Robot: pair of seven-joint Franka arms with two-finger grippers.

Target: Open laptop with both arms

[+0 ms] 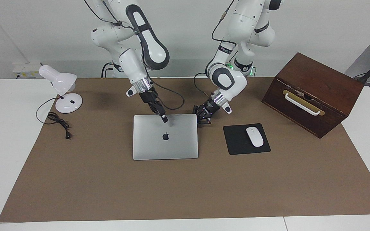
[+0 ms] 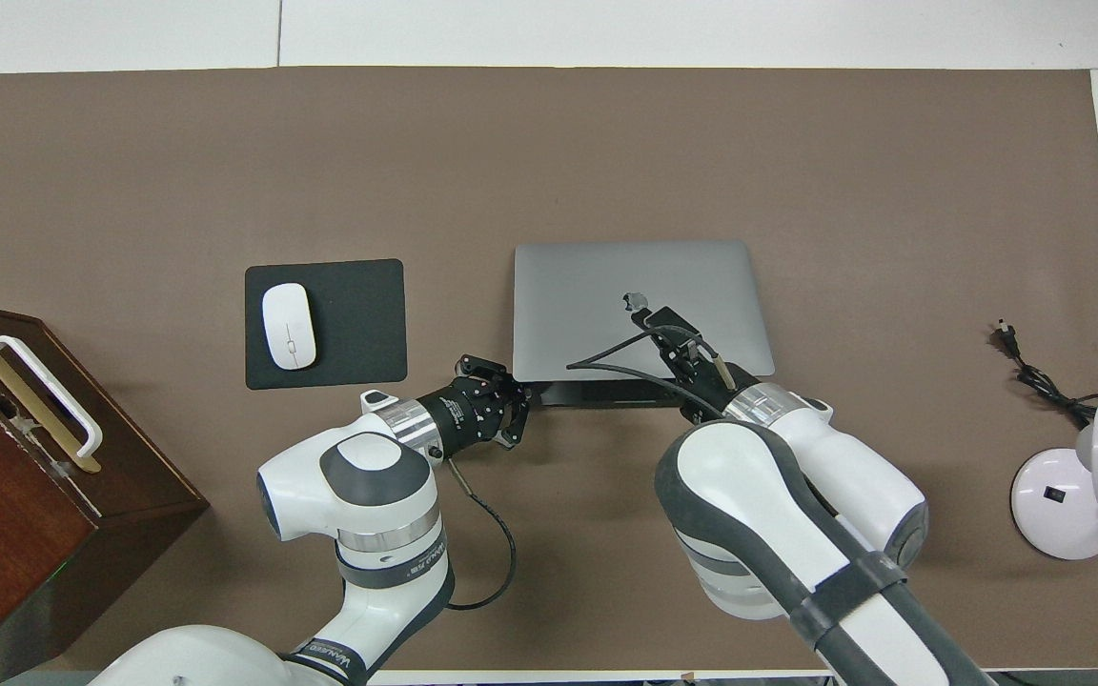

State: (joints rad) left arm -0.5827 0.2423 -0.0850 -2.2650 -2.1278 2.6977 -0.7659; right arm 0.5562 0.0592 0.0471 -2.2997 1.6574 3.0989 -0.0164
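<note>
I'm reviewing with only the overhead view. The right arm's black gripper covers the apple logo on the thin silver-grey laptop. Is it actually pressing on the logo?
Observer: No. In the facing view the apple logo is uncovered. The right gripper is at the edge of the thin silver-grey laptop lid nearest the robots.
Operator: And the left gripper, is it up in the air?
Observer: No. The facing view shows the left gripper low, down by the brown mat, beside the laptop's corner toward the left arm's end.
</note>
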